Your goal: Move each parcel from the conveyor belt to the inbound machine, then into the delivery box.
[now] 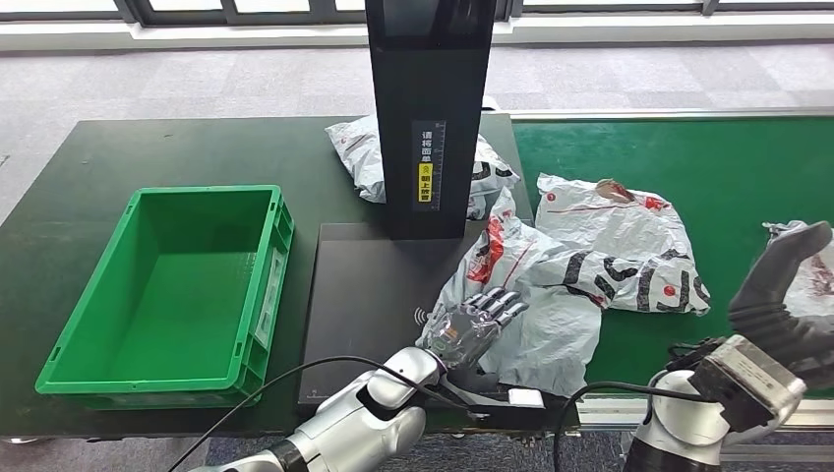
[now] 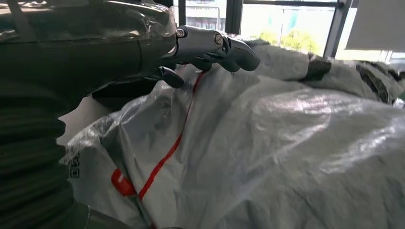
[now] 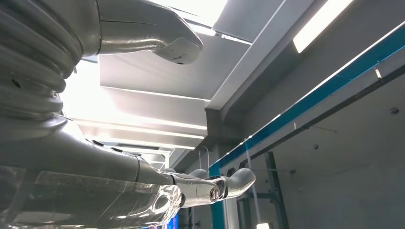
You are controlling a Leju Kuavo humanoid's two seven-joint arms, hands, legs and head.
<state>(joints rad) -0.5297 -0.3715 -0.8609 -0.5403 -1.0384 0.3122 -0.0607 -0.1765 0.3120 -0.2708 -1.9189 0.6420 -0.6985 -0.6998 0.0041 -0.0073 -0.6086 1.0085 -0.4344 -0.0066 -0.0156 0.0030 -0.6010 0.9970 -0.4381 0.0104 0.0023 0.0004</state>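
A crumpled white parcel (image 1: pixel 551 305) with red and black print lies half on the black plate (image 1: pixel 359 295) of the inbound machine and half on the green conveyor belt (image 1: pixel 733 162). My left hand (image 1: pixel 479 323) rests on that parcel's near left part with its fingers spread. In the left wrist view the fingers (image 2: pixel 215 47) reach out over the parcel (image 2: pixel 286 143). My right hand (image 1: pixel 782 280) is raised above the belt's near right, fingers up and apart, holding nothing. The green delivery box (image 1: pixel 98 324) stands empty to the left of the plate.
The machine's black column (image 1: pixel 428 108) rises at the back of the plate, with a grey parcel (image 1: pixel 356 152) behind it. Another printed parcel (image 1: pixel 620 221) lies on the belt, and a further one (image 1: pixel 818 280) at the right edge behind my right hand.
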